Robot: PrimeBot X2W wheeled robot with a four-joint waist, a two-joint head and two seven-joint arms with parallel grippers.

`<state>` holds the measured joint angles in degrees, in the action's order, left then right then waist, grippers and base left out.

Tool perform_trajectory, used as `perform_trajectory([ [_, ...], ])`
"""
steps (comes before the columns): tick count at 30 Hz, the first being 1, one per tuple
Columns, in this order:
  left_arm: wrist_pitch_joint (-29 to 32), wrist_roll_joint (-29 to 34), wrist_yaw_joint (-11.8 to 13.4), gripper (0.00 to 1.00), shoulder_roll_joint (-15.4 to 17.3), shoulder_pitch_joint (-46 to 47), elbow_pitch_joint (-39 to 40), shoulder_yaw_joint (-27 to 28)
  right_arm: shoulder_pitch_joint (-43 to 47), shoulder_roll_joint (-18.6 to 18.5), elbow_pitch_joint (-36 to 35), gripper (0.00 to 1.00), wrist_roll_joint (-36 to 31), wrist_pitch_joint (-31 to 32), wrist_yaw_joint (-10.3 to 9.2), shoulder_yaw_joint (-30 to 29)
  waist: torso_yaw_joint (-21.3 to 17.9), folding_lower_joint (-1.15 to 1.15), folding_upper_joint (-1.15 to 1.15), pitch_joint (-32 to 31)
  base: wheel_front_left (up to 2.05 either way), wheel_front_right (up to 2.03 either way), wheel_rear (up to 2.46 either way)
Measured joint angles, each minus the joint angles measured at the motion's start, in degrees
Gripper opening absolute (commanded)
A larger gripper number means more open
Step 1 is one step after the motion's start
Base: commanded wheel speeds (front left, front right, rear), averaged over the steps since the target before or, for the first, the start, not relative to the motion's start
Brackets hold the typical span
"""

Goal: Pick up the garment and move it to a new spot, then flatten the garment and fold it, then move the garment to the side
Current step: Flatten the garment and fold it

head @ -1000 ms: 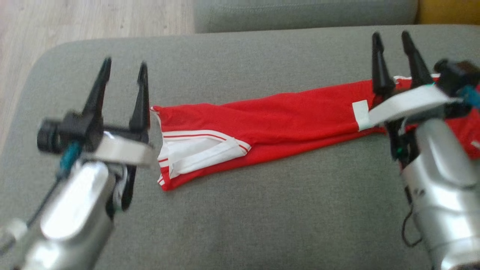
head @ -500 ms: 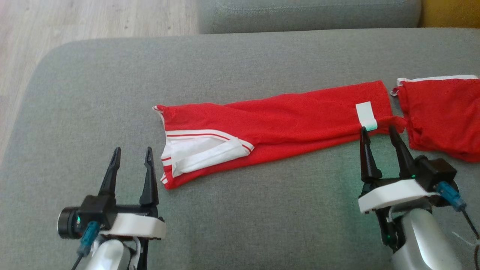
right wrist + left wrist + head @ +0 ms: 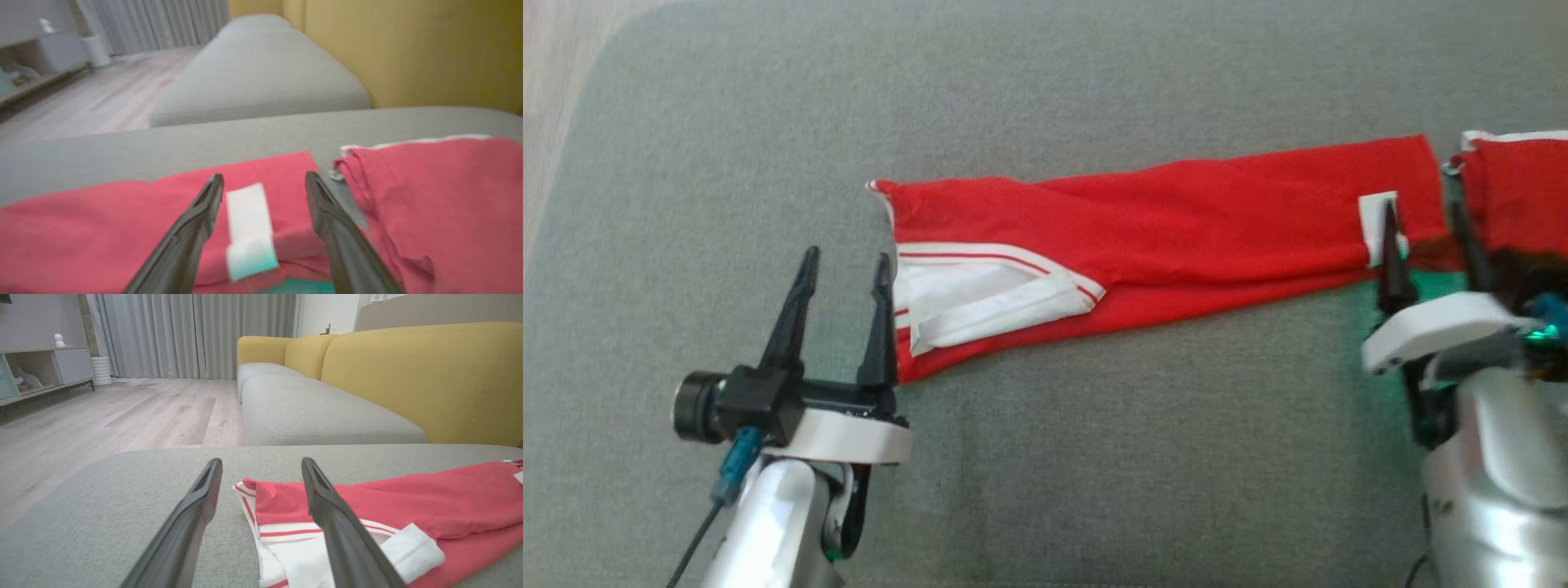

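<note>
Long red garment (image 3: 1176, 220) on grey cushion (image 3: 1094, 457), left gripper (image 3: 846, 255) wide at its nine o'clock end, right gripper (image 3: 1421, 200) wide at three o'clock, both empty

Red garment (image 3: 1176, 220): far end runs off the right edge in the left wrist view; one finger of the left gripper (image 3: 261, 461) covers part of its white-striped end. White label (image 3: 249, 220) on it motion-blurred, any marking unreadable. Second red cloth (image 3: 1515, 188) just beside the garment's label end, cut by the head view's right edge; right gripper (image 3: 1421, 196) before it smeared, outer finger indistinct.
</note>
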<state>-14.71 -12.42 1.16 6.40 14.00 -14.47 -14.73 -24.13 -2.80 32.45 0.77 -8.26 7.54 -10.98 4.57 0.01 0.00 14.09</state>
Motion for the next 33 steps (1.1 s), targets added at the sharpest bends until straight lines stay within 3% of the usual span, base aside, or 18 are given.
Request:
perform_trajectory([
  [6,0.0,1.7,-1.8,1.00,-1.4,0.0,-2.0,0.2,-4.3,0.0,9.1,1.00,-3.2,1.3,0.00,-10.7,1.5,0.00,0.00,1.7,0.00,0.00,0.00],
  [13,0.0,3.0,-3.0,1.00,-1.8,0.2,-2.1,1.8,-7.2,-0.2,16.6,1.00,-4.7,-0.1,0.00,-13.6,2.3,-0.02,0.00,2.4,0.00,0.00,0.00],
  [15,0.0,3.4,-3.3,1.00,-1.9,0.2,-2.3,2.0,-9.1,-0.5,19.2,0.00,-3.9,-0.4,0.00,-13.3,2.3,-0.01,0.00,2.4,0.00,0.00,0.00],
  [23,0.0,4.4,-3.8,1.00,-2.2,0.1,-2.9,3.7,-10.4,-0.2,22.4,0.00,-6.2,-4.4,0.00,-10.5,0.6,-0.01,0.00,0.5,0.00,0.00,0.00],
  [28,0.0,4.9,-4.2,1.00,-2.6,-0.3,-2.9,4.0,-9.3,-0.3,16.0,0.00,-12.1,-4.8,0.00,-15.4,-0.9,-0.02,0.00,-2.1,0.00,0.00,0.00],
  [33,0.0,5.3,-4.2,1.00,-3.0,-0.6,-1.7,5.3,-7.3,-2.3,10.4,0.00,-13.8,-2.4,0.00,-19.8,-2.2,-0.02,0.00,-4.2,0.00,0.00,0.00],
])
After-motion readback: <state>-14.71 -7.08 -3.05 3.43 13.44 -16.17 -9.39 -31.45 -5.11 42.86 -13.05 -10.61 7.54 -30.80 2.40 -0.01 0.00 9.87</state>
